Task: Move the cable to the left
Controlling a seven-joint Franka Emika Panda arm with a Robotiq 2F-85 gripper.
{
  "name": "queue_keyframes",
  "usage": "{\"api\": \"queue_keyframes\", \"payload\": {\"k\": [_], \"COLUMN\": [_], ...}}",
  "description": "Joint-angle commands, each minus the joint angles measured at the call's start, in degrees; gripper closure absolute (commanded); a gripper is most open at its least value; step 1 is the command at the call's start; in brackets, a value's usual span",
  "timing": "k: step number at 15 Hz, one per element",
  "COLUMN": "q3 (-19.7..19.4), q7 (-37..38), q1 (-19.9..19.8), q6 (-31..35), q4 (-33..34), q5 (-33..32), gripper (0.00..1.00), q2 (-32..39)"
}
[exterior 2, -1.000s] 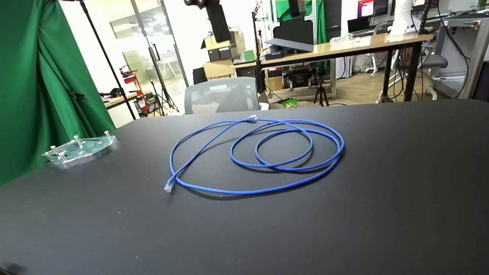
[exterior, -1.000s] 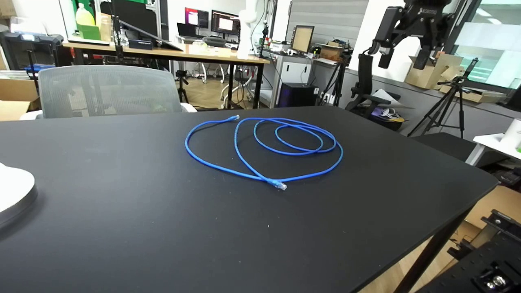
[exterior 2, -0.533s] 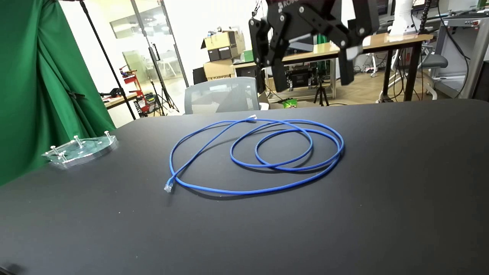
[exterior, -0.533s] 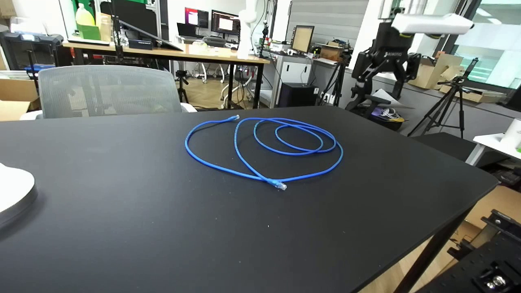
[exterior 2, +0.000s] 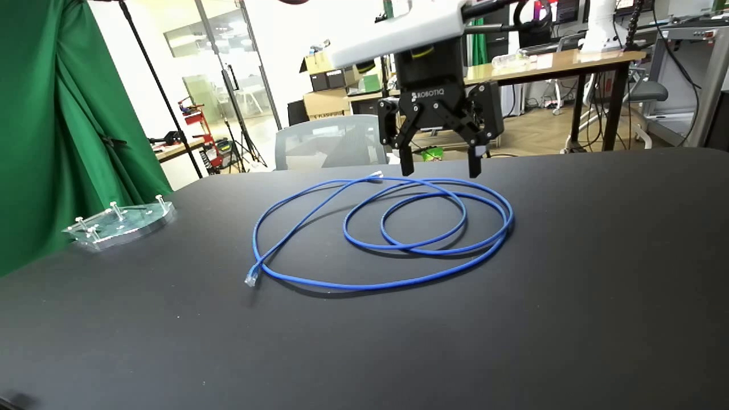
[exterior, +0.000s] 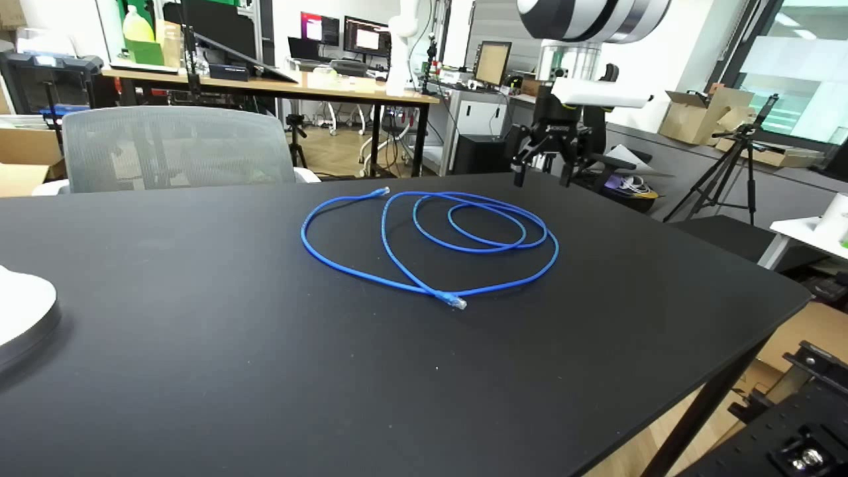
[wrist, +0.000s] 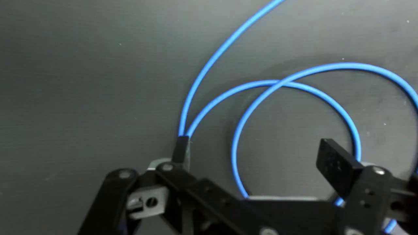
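The bright-blue cable lies in loose overlapping loops on the black table, in both exterior views [exterior: 358, 272] [exterior 2: 353, 287]. A clear plug tip [exterior: 457, 303] is at its near side and another [exterior: 383, 191] at its far side. My gripper [exterior: 542, 179] points down in the air above the table, over the far part of the coil in an exterior view [exterior 2: 441, 169]. Its fingers are wide apart with nothing between them. In the wrist view the gripper [wrist: 254, 143] stands over the cable [wrist: 339, 66]; one strand passes below the gap, and the fingers hide parts of other strands.
A clear plate with upright bolts [exterior 2: 119, 225] lies on the table near the green curtain [exterior 2: 68, 131]. A white rounded object [exterior: 26, 311] is at the table's side. A mesh chair [exterior: 179, 146] stands behind the far edge. The table's side edge [exterior: 689, 384] drops off.
My gripper has come down toward the table and over the far part of the coil, moving left and down in an exterior view. It stays open. The cable has not moved.
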Motion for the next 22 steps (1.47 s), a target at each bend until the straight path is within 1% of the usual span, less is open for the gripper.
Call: {"api": "queue_keyframes", "payload": {"k": [1,4,9,20,21,22], "q3": [1.7,1.6,1.3,1.5,1.4,1.4], "q7": [-3.2,-3.6,-3.3,-3.7,-3.7,-3.6], "q1": [-0.7,-0.7,-1.5,-2.4,-2.3,-2.3], "q6": [1.1,2.1,1.8,1.1,1.1,1.1], "q4": [5.7,7.0,8.6,9.1,9.2,9.3], "q5": [2.9,3.4,3.3,3.6,3.5,3.5], "gripper": [0.0,0.0,0.0,0.0,0.2,0.25], "q2": [4.6,6.6,9.5,13.0,13.2,13.3]}}
